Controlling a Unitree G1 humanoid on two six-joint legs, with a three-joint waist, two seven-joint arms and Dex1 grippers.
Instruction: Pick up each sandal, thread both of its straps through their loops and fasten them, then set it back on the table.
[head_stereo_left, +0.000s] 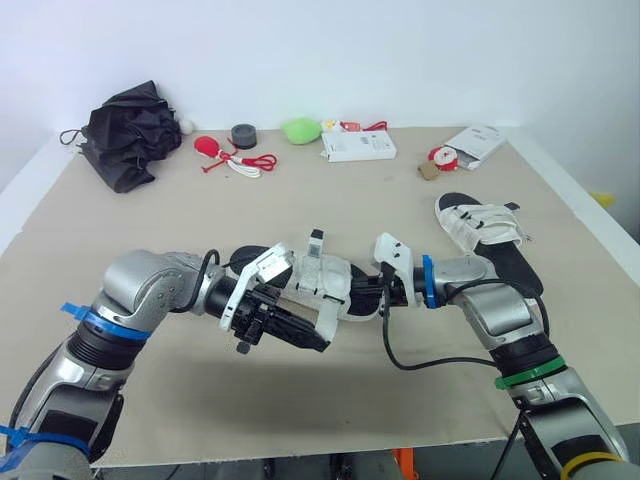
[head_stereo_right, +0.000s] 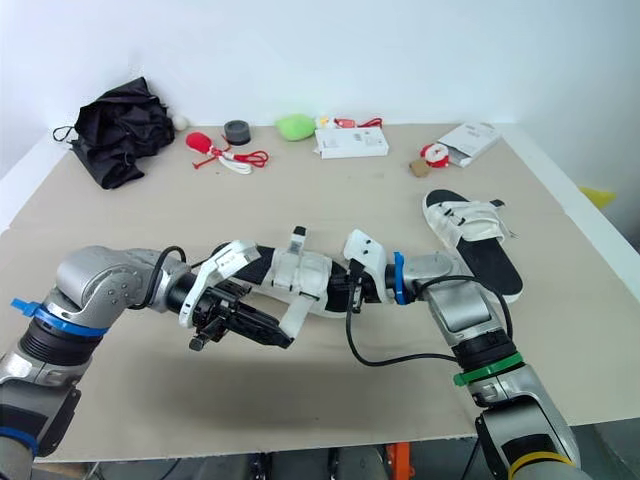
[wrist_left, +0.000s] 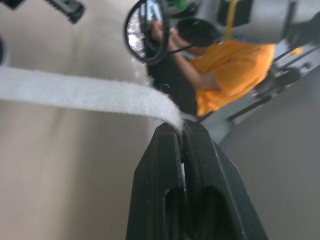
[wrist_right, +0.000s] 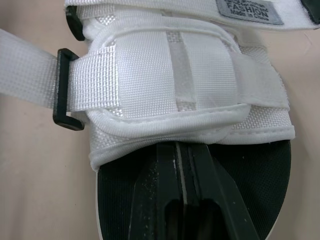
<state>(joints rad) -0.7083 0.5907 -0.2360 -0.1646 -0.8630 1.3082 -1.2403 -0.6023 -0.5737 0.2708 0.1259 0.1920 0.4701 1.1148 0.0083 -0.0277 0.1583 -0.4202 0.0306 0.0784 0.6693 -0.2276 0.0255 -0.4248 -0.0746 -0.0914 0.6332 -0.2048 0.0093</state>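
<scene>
One white-strapped sandal with a black sole (head_stereo_left: 325, 280) rests on the middle of the table (head_stereo_left: 300, 400), between both arms. My left gripper (head_stereo_left: 322, 342) is shut on the free end of a white strap (wrist_left: 90, 95), pinched at the fingertips (wrist_left: 172, 137). That strap runs through a black loop (wrist_right: 65, 90) on the sandal's side. My right gripper (wrist_right: 182, 150) is shut on top of the black sole, at the edge of the front band (wrist_right: 175, 85). The second sandal (head_stereo_left: 485, 230) lies flat at the right of the table, apart from both grippers.
Along the far edge lie a black folded umbrella (head_stereo_left: 125, 135), red string items (head_stereo_left: 235, 155), a grey tape roll (head_stereo_left: 243, 135), a green object (head_stereo_left: 300, 129), a white box (head_stereo_left: 358, 146) and a white packet (head_stereo_left: 475, 143). A person in orange (wrist_left: 230, 70) sits beside the table.
</scene>
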